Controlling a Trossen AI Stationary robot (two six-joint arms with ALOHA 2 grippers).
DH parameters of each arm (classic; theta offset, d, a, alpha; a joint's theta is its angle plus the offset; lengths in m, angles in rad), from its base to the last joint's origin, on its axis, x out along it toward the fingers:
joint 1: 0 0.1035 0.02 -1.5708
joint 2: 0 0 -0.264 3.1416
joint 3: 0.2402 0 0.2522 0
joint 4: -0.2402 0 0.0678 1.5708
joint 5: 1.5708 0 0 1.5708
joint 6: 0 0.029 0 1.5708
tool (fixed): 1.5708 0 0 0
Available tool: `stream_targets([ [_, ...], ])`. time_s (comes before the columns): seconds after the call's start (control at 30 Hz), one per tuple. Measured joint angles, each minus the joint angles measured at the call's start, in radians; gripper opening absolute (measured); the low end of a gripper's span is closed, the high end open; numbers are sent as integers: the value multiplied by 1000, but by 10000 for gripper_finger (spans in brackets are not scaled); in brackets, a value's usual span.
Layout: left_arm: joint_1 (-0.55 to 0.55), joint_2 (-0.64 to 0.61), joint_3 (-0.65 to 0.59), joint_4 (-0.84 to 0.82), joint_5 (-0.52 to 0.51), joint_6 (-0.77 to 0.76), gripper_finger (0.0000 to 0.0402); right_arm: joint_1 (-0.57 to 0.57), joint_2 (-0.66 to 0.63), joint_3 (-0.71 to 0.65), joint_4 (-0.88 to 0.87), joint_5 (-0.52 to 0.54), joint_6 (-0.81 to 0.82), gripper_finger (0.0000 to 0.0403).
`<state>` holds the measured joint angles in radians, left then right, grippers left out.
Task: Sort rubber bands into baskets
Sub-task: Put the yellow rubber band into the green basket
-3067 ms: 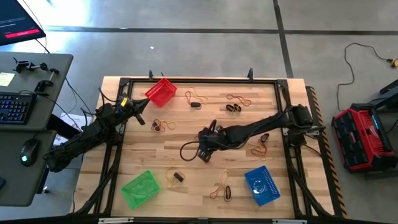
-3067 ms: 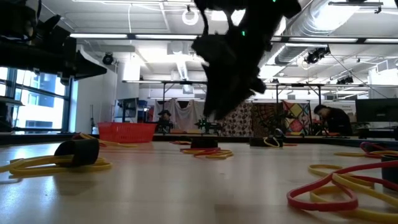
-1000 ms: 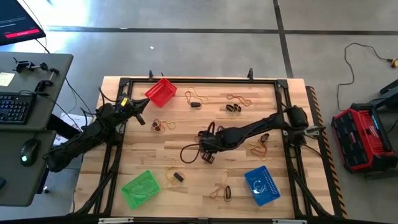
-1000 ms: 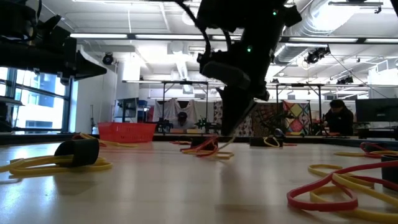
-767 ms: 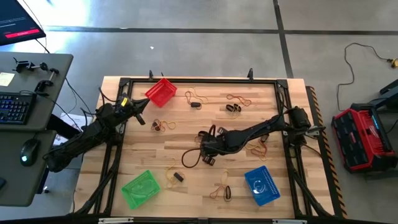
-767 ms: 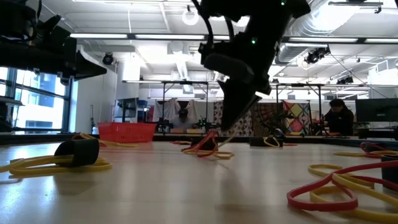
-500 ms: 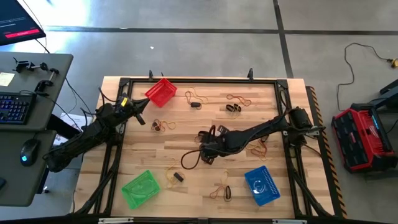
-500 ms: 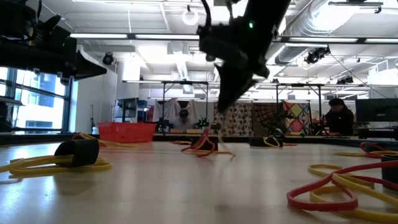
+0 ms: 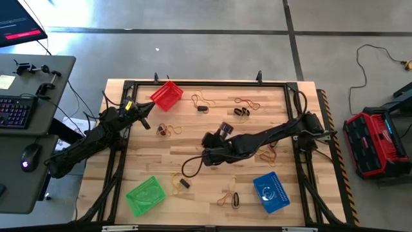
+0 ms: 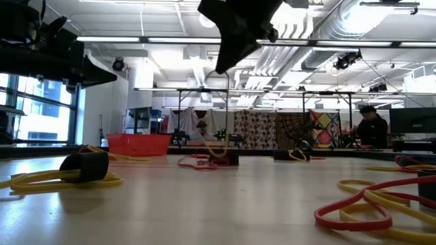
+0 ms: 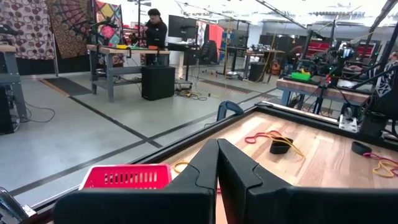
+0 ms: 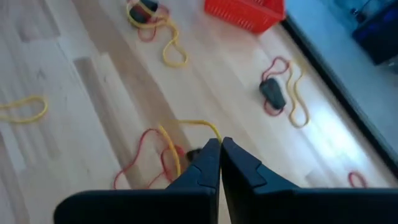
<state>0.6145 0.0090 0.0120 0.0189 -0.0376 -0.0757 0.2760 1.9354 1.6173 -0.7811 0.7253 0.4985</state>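
Lying scattered over the wooden tabletop (image 9: 193, 129) are the rubber bands (image 9: 168, 130), in small clusters of yellow, reddish and black loops: some near the red basket (image 9: 167, 95) at the far left corner, some along the far edge, some between the green basket (image 9: 144, 195) and the blue basket (image 9: 270, 191) at the near edge. One tangle of red and yellow loops (image 12: 163, 152) lies directly beneath the right gripper (image 9: 207, 140), whose fingers (image 12: 208, 163) are pressed together on a yellow band stretched up from it. The right arm reaches from its base at the right edge in a long, low stretch toward the middle of the tabletop, its wrist lifted well above the wood in the low view. The left gripper (image 9: 143, 122) sits near the left edge, just beside the red basket, fingers (image 11: 214, 168) closed on nothing, with its arm folded back off the tabletop's left side. Beyond the tabletop, a person (image 11: 155, 28) stands at a bench.
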Motion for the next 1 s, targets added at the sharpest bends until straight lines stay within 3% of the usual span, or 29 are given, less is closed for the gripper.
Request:
stream_targets([
  [0.2, 0, 0, 0, 0, 0, 0, 1, 2, 0, 5, 6, 57, -5, 0],
  [1.0, 0, 0, 0, 0, 0, 0, 1, 1, 0, 5, 29, 58, -2, 0],
])
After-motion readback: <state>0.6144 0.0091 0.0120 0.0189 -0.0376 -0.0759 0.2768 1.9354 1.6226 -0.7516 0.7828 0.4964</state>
